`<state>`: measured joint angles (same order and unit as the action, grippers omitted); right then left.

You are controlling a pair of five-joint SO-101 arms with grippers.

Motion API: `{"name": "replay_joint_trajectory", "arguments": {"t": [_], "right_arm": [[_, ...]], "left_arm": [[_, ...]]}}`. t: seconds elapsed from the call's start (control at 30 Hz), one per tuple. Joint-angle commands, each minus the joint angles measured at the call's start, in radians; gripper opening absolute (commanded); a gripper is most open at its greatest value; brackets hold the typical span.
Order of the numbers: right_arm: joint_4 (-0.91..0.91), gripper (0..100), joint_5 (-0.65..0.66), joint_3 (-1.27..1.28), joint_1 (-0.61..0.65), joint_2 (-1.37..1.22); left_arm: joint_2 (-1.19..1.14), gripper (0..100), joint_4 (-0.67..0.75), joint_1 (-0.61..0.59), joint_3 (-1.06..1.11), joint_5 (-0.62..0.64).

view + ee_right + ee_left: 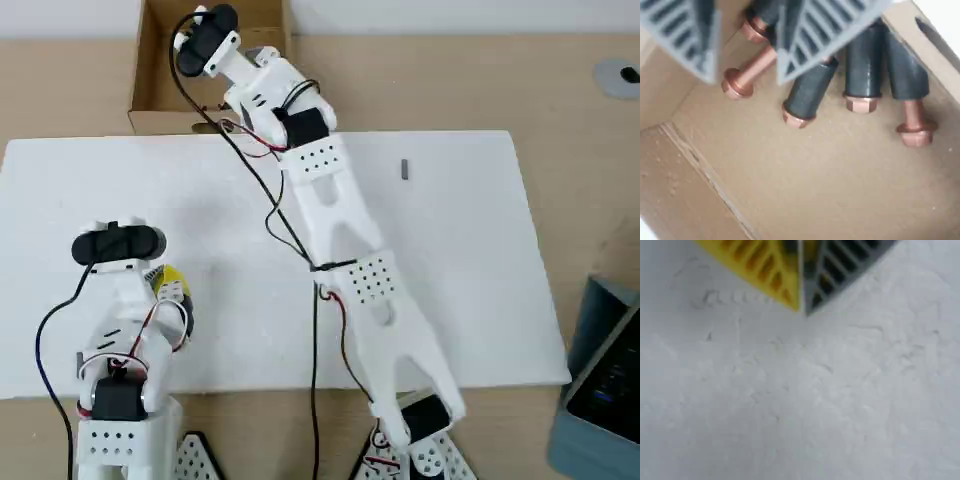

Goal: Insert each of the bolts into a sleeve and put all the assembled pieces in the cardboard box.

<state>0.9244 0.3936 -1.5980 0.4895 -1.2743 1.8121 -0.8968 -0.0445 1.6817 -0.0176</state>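
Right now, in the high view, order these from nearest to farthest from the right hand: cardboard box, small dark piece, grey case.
1. cardboard box, far left: the right hand hangs over it.
2. small dark piece, on the white board.
3. grey case, near right corner.

Looking straight down from high above the white mat (450,300) and cardboard box (160,70). From the left wrist, pressed very close to that mat. From the right wrist, peering closely into the same box.

Sleeved bolts (862,70) side by side in the cardboard box (815,180)
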Motion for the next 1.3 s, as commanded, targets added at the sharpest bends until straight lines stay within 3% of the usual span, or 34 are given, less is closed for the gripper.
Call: {"name": "replay_joint_trajectory", "arguments": {"t": [0.0,0.6,0.97,1.27], "right_arm": [[0.061,2.6,0.005,-0.073,0.005,0.036],[0.387,0.9,-0.123,-0.071,-0.036,0.387],[0.775,0.9,-0.272,-0.07,-0.165,0.667],[0.861,0.9,-0.272,-0.065,-0.274,0.889]], "left_arm": [[0.008,0,-0.002,-0.009,0.012,-0.003],[0.008,0,-0.002,-0.009,0.012,-0.003],[0.008,0,-0.002,-0.009,0.012,-0.003],[0.008,0,-0.002,-0.009,0.012,-0.003]]}}
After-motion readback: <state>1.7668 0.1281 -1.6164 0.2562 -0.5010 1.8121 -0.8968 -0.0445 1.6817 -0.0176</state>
